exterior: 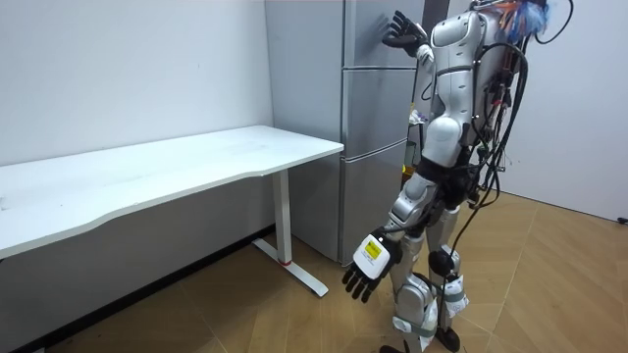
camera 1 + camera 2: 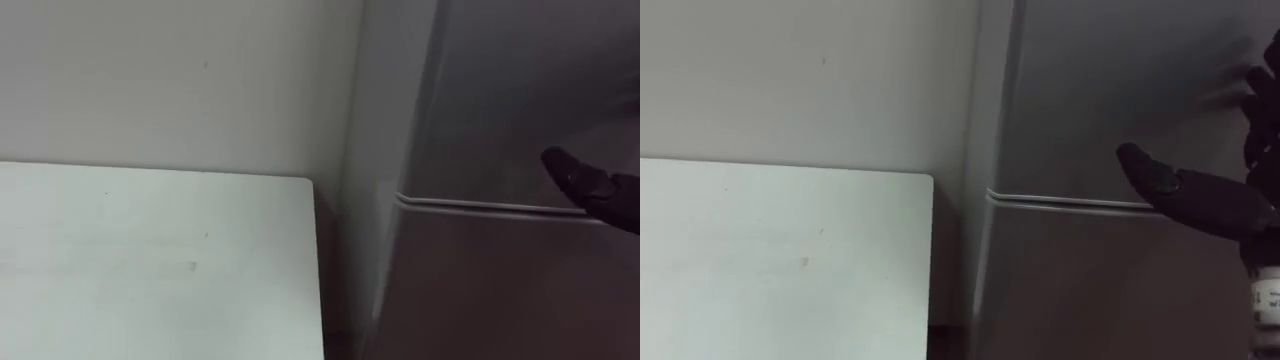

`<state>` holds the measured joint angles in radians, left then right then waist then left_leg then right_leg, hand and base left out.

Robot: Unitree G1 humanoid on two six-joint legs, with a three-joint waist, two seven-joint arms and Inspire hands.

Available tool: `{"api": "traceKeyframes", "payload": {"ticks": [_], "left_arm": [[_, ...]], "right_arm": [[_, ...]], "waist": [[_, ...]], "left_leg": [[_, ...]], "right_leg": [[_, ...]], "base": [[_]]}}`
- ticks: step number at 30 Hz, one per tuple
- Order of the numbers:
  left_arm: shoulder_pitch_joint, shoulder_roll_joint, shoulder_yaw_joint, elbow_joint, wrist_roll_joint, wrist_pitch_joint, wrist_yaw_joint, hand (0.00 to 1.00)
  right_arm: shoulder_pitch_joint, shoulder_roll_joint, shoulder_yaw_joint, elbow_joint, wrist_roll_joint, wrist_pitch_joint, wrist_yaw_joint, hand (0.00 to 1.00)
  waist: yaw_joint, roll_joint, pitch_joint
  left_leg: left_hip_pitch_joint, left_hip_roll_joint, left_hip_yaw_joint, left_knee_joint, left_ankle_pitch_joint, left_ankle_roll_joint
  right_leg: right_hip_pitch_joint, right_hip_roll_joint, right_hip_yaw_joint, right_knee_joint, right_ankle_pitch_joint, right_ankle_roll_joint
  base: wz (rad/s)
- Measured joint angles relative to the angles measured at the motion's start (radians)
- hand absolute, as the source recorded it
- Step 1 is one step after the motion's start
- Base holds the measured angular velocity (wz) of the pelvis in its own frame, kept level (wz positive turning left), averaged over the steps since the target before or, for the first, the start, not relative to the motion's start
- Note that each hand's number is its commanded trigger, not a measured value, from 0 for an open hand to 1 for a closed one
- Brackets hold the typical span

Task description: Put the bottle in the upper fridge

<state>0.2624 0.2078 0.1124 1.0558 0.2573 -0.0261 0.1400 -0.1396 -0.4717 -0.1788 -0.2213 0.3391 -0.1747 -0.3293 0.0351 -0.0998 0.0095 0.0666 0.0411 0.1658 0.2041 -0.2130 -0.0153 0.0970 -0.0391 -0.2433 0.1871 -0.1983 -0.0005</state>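
The robot stands upright on a wood floor (image 1: pixel 549 284), right up against the front of a grey fridge (image 1: pixel 373 108), with a white table (image 1: pixel 196 162) along the wall (image 2: pixel 150 80) just to its left. The table's end sits just beside the fridge's side, with a dark gap between them.

Its right hand (image 1: pixel 402 29) is raised to the upper door (image 2: pixel 1110 90) with the fingers spread wide and nothing in them. From the head, the thumb (image 2: pixel 1145 170) points left, just above the seam (image 2: pixel 1070 203) that divides the upper door from the lower one. Whether the palm touches the door I cannot tell. Both doors are closed.

The left hand (image 1: pixel 368 267) hangs low beside the leg, away from the fridge, its fingers loose and spread — it is empty too.

Neither hand holds the bottle, and where it is I cannot tell.
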Motion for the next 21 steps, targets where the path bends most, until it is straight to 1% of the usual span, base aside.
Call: {"api": "traceKeyframes", "payload": {"ticks": [2, 3, 4, 6, 8, 9, 10, 11, 13, 14, 16, 21], "left_arm": [[0.000, 0.000, 0.000, -0.023, 0.016, 0.001, -0.006, 0.00], [0.000, 0.000, 0.000, -0.028, 0.021, 0.001, -0.008, 0.00], [0.000, 0.000, 0.001, -0.041, 0.023, 0.002, -0.015, 0.00], [-0.008, 0.000, 0.001, -0.041, 0.045, 0.004, -0.018, 0.00], [-0.010, 0.000, 0.001, -0.041, 0.053, 0.007, -0.026, 0.00], [-0.010, 0.000, 0.001, -0.041, 0.052, 0.009, -0.028, 0.00], [-0.009, 0.000, 0.001, -0.041, 0.052, 0.018, -0.038, 0.00], [-0.009, 0.000, 0.001, -0.041, 0.052, 0.030, -0.046, 0.00], [-0.009, 0.000, 0.001, -0.044, 0.052, 0.043, -0.048, 0.00], [-0.009, 0.001, 0.001, -0.055, 0.052, 0.050, -0.054, 0.00], [-0.002, 0.002, 0.002, -0.064, 0.052, 0.052, -0.062, 0.00], [0.008, 0.003, 0.001, -0.064, 0.052, 0.072, -0.077, 0.00]], "right_arm": [[-0.004, 0.000, 0.003, 0.022, -0.074, -0.002, -0.010, 0.00], [-0.005, 0.000, 0.003, 0.026, -0.085, -0.002, -0.010, 0.00], [-0.006, 0.000, 0.003, 0.035, -0.111, -0.002, -0.010, 0.00], [-0.007, 0.000, 0.003, 0.053, -0.156, -0.006, -0.019, 0.00], [-0.009, 0.000, 0.010, 0.071, -0.195, -0.009, -0.034, 0.00], [-0.013, 0.000, 0.016, 0.082, -0.204, -0.011, -0.039, 0.00], [-0.026, 0.000, 0.032, 0.109, -0.227, -0.013, -0.050, 0.00], [-0.040, 0.000, 0.044, 0.136, -0.231, -0.017, -0.060, 0.00], [-0.049, 0.000, 0.045, 0.171, -0.234, -0.022, -0.069, 0.00], [-0.056, 0.000, 0.045, 0.189, -0.242, -0.021, -0.074, 0.00], [-0.066, 0.000, 0.046, 0.215, -0.272, -0.018, -0.075, 0.00], [-0.091, 0.000, 0.046, 0.290, -0.394, -0.017, -0.100, 0.00]], "waist": [[0.005, -0.002, 0.0005], [0.005, -0.002, 0.0003], [0.007, -0.004, -0.0015], [0.013, -0.004, -0.0021], [0.030, -0.002, -0.0013], [0.032, -0.003, -0.0019], [0.032, 0.000, 0.0002], [0.031, -0.001, 0.0004], [0.030, -0.004, 0.0020], [0.029, -0.007, 0.0014], [0.030, -0.011, -0.0006], [0.033, -0.011, -0.0012]], "left_leg": [[-0.005, 0.000, -0.004, 0.001, 0.001, 0.000], [-0.005, 0.000, -0.004, 0.001, 0.001, 0.000], [-0.004, 0.000, -0.005, 0.001, 0.001, 0.000], [-0.003, 0.000, -0.005, 0.002, 0.001, 0.000], [0.001, 0.002, -0.003, 0.000, 0.001, 0.000], [0.003, 0.002, -0.001, -0.001, 0.001, 0.000], [0.009, 0.002, 0.002, -0.002, 0.001, 0.000], [0.015, 0.002, 0.003, -0.007, 0.001, 0.001], [0.020, 0.001, -0.004, -0.007, 0.001, 0.001], [0.020, 0.001, -0.006, -0.005, 0.001, 0.001], [0.019, 0.001, -0.006, -0.002, 0.002, 0.002], [0.018, -0.002, -0.016, 0.003, 0.005, 0.006]], "right_leg": [[-0.011, 0.000, -0.001, 0.003, 0.001, -0.002], [-0.012, 0.000, -0.001, 0.003, 0.001, -0.002], [-0.012, 0.000, 0.000, 0.002, 0.001, -0.002], [-0.012, 0.001, 0.001, 0.003, 0.001, -0.002], [-0.010, 0.004, 0.010, 0.001, 0.005, -0.002], [-0.009, 0.004, 0.013, 0.001, 0.006, -0.002], [-0.007, 0.004, 0.017, 0.001, 0.007, -0.002], [0.003, 0.005, 0.017, -0.002, 0.008, -0.002], [0.010, 0.004, 0.015, -0.004, 0.009, -0.001], [0.012, 0.004, 0.015, -0.004, 0.009, -0.001], [0.012, 0.004, 0.015, -0.009, 0.010, -0.001], [0.019, -0.002, -0.007, -0.014, 0.018, -0.001]], "base": [[0.03], [0.00], [0.00], [-0.03], [-0.08], [-0.10], [-0.08], [-0.05], [0.06], [0.07], [0.00], [0.06]]}}
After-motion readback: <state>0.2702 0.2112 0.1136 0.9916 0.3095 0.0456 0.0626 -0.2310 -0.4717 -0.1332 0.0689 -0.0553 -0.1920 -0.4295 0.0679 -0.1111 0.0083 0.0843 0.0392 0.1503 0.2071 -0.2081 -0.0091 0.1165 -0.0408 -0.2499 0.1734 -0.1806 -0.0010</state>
